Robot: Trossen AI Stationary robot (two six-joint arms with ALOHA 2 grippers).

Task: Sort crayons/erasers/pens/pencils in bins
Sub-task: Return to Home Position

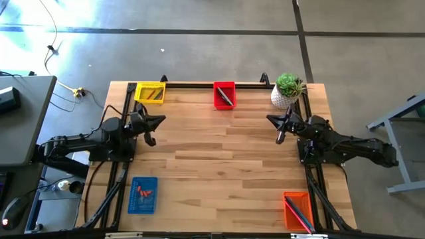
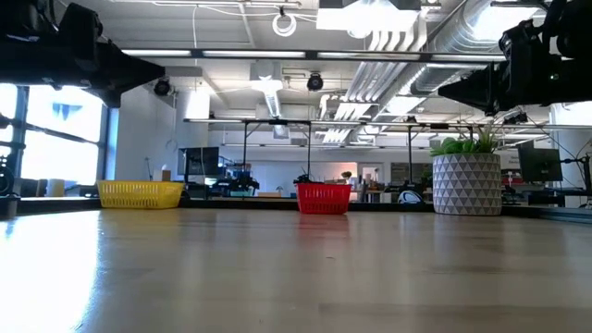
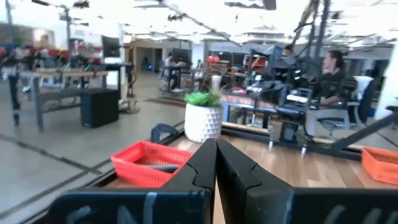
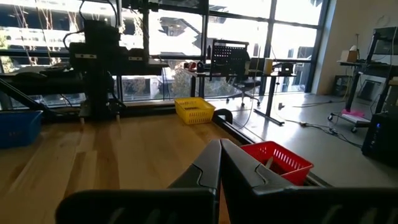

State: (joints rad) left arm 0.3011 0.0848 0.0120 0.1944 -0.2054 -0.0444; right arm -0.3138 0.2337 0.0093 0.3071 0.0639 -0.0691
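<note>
Bins all hold items: yellow bin point(image 1: 150, 92) and red bin point(image 1: 224, 95) along 1 bench point(image 1: 219, 166) edge, blue bin point(image 1: 143, 195) and orange bin point(image 1: 298, 210) opposite. Left hand point(image 1: 159, 121) and right hand point(image 1: 273, 120) hover closed and empty. Homing should retract the 2 arms level, clear of the plant pot point(image 1: 281, 97).

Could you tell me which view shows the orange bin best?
The high view: it looks straight down into the orange bin. The left wrist view catches only part of it; the low and right wrist views miss it.
</note>
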